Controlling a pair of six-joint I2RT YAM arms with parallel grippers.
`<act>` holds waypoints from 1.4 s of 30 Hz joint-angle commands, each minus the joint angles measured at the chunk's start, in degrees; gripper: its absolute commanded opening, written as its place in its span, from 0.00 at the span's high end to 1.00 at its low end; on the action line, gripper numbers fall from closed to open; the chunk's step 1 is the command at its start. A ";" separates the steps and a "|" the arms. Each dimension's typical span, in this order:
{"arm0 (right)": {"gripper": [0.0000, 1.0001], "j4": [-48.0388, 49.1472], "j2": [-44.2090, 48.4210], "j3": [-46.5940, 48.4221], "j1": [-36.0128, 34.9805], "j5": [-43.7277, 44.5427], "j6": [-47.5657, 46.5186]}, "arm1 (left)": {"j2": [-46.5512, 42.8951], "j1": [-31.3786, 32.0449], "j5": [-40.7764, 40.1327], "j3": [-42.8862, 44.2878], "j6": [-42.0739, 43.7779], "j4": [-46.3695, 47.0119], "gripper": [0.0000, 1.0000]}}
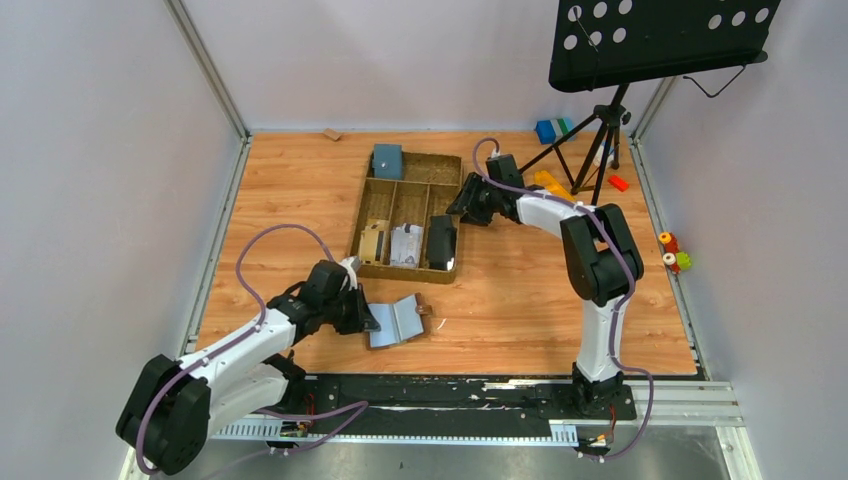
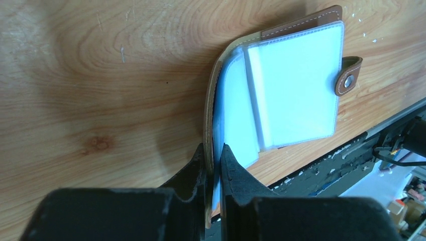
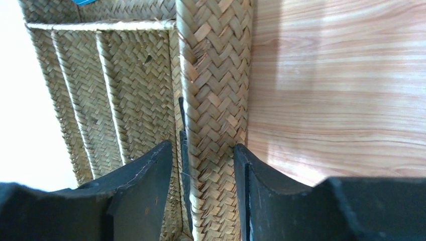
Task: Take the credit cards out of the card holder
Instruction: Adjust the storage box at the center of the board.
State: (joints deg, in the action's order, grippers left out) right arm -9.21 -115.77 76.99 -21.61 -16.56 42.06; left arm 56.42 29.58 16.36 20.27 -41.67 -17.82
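The card holder [image 1: 398,320] lies open on the table in front of the left arm, grey inside, with clear sleeves [image 2: 296,85] fanned out and a brown snap tab [image 2: 348,80]. My left gripper [image 2: 213,150] is shut on its left cover together with one sleeve, low near the table's front edge [image 1: 368,318]. My right gripper [image 3: 203,150] stands open astride the right wall of the wicker tray [image 3: 216,75]; a thin dark card edge [image 3: 183,145] stands inside against that wall, between the fingers. No card shows in the sleeves.
The divided wicker tray [image 1: 420,157] holds a blue-teal pouch [image 1: 387,160], a black item [image 1: 441,242] and two pale items [image 1: 405,245]. A music stand's tripod [image 1: 600,130] and small toys [image 1: 675,252] stand at the back right. The black base rail [image 1: 450,395] runs along the near edge.
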 commanded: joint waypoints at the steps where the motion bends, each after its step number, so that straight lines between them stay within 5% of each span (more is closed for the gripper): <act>1: 0.51 5.92 3.16 -0.11 -1.37 -3.96 -1.23 | -1.37 -0.39 -2.50 3.06 3.27 -2.66 1.00; 8: 0.55 5.12 7.59 -6.12 -4.72 1.39 1.35 | 4.50 -3.78 1.68 5.79 7.24 -1.47 1.00; 12: 0.59 12.80 9.62 -11.10 -6.89 3.00 6.50 | 8.35 -6.46 2.78 7.54 8.68 1.53 1.00; 24: 0.62 20.10 5.14 -4.25 -10.49 5.23 7.68 | 18.10 -12.30 -3.77 15.73 10.13 6.17 1.00; 30: 0.51 17.96 9.17 -6.25 -9.12 4.65 3.15 | 17.70 -12.97 -0.36 16.15 11.70 7.14 1.00; 36: 0.34 18.50 23.01 -17.31 -8.39 1.75 -7.71 | 9.48 -12.76 6.94 9.90 11.36 8.00 1.00; 42: 0.28 17.15 36.60 -32.38 -8.39 -7.03 -10.64 | 0.43 -8.85 12.96 3.10 3.17 16.27 1.00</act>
State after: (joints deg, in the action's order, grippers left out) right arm 7.14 -85.86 52.40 -29.69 -15.97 36.18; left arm 61.95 18.41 23.81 25.56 -33.39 -8.88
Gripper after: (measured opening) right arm 0.700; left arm 0.149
